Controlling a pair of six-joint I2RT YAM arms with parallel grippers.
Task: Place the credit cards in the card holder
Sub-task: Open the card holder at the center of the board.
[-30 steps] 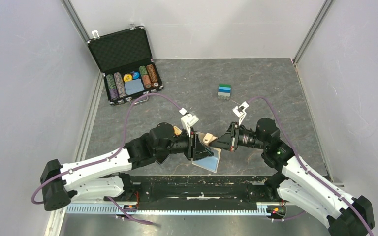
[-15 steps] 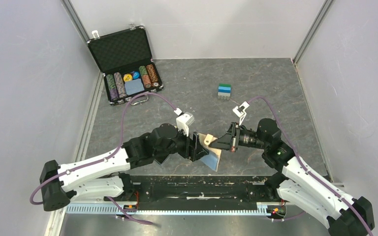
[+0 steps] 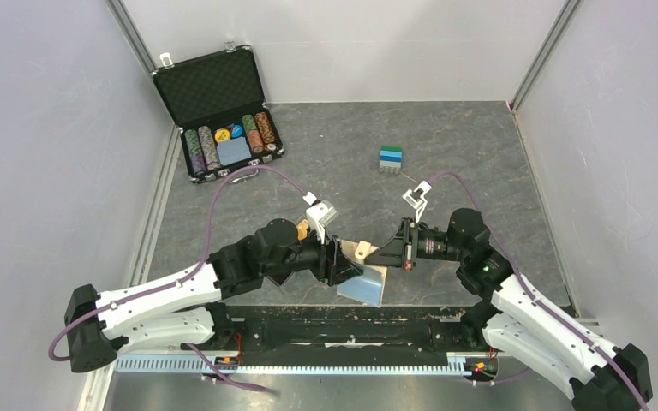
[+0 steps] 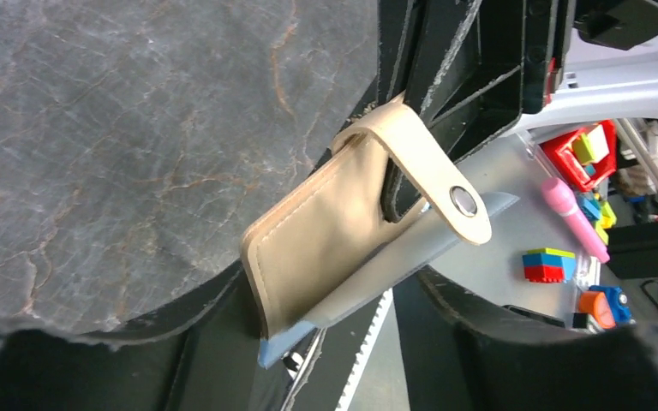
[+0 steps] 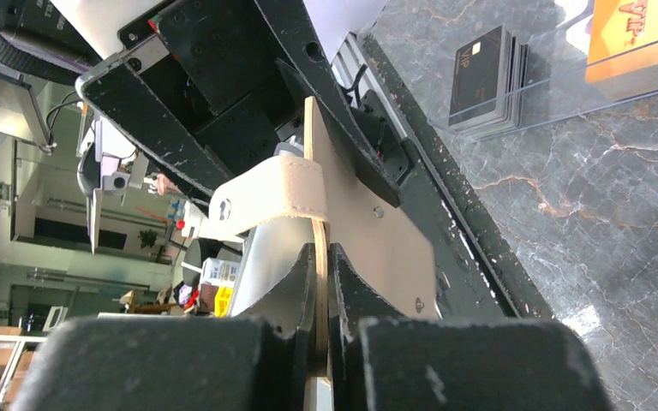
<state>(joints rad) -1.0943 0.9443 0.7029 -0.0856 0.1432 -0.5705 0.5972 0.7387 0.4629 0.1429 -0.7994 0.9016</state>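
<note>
Grey counter: at lower centre the card holder is held off it, with a bluish plastic sheet lining its lower part. Its panel is pinched by the right tool. The left tool is set around it, about half open.

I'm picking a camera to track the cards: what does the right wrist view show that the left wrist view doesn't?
Only the right wrist view: a stack of dark VIP-marked plastic cards. Only the left wrist view: a bendy, see-through bluish plastic sheet and coloured toy bricks in the background. Both: the light tan leather-like bifold card holder, gripped by the right pincer.
</note>
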